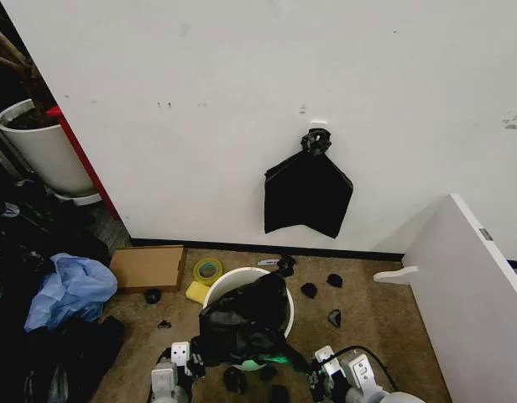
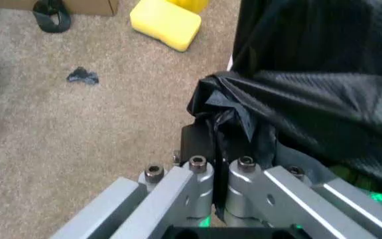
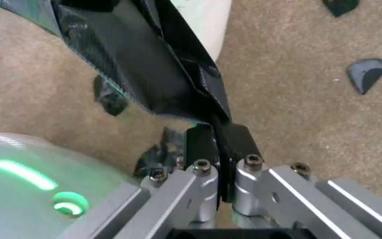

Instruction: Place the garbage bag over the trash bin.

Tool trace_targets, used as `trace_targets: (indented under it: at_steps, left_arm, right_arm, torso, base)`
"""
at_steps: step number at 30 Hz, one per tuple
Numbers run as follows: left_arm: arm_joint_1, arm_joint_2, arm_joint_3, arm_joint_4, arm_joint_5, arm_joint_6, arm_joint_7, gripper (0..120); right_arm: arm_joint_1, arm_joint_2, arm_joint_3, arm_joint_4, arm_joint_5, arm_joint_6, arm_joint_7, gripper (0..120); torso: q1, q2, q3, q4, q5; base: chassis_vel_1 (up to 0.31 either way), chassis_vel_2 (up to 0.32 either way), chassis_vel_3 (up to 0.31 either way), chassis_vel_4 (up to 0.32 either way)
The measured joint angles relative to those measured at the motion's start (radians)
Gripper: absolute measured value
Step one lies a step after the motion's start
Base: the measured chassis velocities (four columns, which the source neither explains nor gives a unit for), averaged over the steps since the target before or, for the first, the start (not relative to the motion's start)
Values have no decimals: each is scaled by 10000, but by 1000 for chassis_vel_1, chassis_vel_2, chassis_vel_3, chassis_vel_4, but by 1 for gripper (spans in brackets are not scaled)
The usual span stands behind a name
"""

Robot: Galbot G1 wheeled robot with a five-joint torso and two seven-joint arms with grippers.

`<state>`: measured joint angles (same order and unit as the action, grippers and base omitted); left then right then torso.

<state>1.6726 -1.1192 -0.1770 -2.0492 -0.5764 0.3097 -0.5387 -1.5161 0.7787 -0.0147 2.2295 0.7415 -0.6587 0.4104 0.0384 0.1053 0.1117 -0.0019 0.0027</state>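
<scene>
1. You see the trash bin (image 1: 233,280) only in part: a curved cream-white rim on the far and left side. The garbage bag (image 1: 246,323) covers its near half, and the bin's lower body is hidden from the head camera.
2. The bag lies draped across the bin's near rim, glossy black thin plastic, heavily wrinkled, bunched into a rumpled heap rather than spread open. You cannot tell whether any of it hangs inside the bin.
3. Left gripper (image 1: 194,363) sits low at the frame's bottom edge, just left of the bag. In its wrist view the metal jaws are pressed together on a twisted fold of the bag (image 2: 226,119); the black fingertips (image 2: 196,142) are half buried in plastic.
4. Right gripper (image 1: 315,369) sits at the bottom edge, right of the bag. Its wrist view shows the jaws pinching a narrow gathered strand of the bag (image 3: 177,74), which fans upward into a taut, ribbed sheet. The black pads (image 3: 238,142) flank the strand.
5. Both arms are cut off by the frame; you get only the grey metal knuckles and white housings.
6. A pale rounded surface with green light marks (image 3: 38,184) fills a corner of the right wrist view; what it is stays unclear.
7. Floor is short beige carpet (image 1: 384,319), littered with small black scraps (image 1: 334,280). A yellow sponge (image 2: 165,23) and a tape roll (image 1: 207,270) lie near the bin's far-left side, beside flat cardboard (image 1: 148,267).
8. On the wall hangs a matte black bundle (image 1: 308,191), knotted on top.
</scene>
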Motion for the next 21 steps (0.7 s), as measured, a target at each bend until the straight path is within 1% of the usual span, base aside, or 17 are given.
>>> trace_targets:
  at_steps: [2,6,7,9,12,13,14,15,16,17,18,20,21]
  left_arm:
    - [29,8,-36,-17,13,-67,26,0]
    - [320,217,-372,-585,188,-369,139,0]
    - [320,217,-372,-585,188,-369,139,0]
    - [483,309,-561,-851,626,-849,374,0]
    - [693,370,-1030,-1001,1552,-2264,1231,0]
    - [754,397,-1279,-991,1982,-3054,1747,0]
    - [776,412,-1433,-942,2285,-3596,2034,0]
    - [776,412,-1433,-942,2285,-3596,2034,0]
    - [771,423,-1613,-853,2627,-4172,2265,4]
    - [709,426,-1762,-701,2903,-4694,2447,16]
    - [682,420,-1807,-631,2947,-4880,2576,19]
    - [661,409,-1843,-556,2881,-5194,3024,27]
    - [660,409,-1849,-546,2837,-5275,3176,31]
  right_arm:
    - [-53,-11,6,-13,-125,112,-19,0]
    - [-481,-217,47,670,-609,731,-4,0]
    - [-481,-217,47,670,-609,731,-4,0]
    - [-645,-291,76,1117,-697,1107,-4,0]
    - [-871,-299,129,1737,-793,2084,-231,0]
    - [-945,-267,146,1956,-813,2771,-496,0]
    - [-978,-231,160,2070,-825,3370,-785,0]
    - [-978,-231,160,2070,-825,3370,-785,0]
    - [-990,-155,220,2162,-859,4619,-1590,0]
    - [-845,-16,354,2207,-792,6137,-2625,0]
    - [-737,61,412,2210,-670,6598,-2950,0]
    - [-547,206,498,2202,-448,7145,-3355,0]
    - [-517,235,510,2191,-416,7223,-3421,0]
  torso:
    - [0,0,0,-1,0]
    - [0,0,0,-1,-2]
    - [0,0,0,-1,-2]
    - [0,0,0,-1,-1]
    - [0,0,0,-1,-3]
    - [0,1,-1,-1,-2]
    - [0,1,-1,-1,-1]
    - [0,1,-1,-1,-1]
    - [0,0,0,-1,-3]
    - [0,0,0,-1,-2]
    - [0,0,0,-1,-3]
    - [0,0,0,1,-2]
    - [0,0,0,0,-2]
  base:
    - [0,0,0,0]
    - [0,0,0,0]
    - [0,0,0,0]
    - [0,0,0,0]
    - [0,0,0,0]
    - [0,0,0,0]
    - [0,0,0,0]
    - [0,0,0,0]
    - [0,0,0,0]
    - [0,0,0,0]
    - [0,0,0,0]
    - [0,0,0,0]
    - [0,0,0,0]
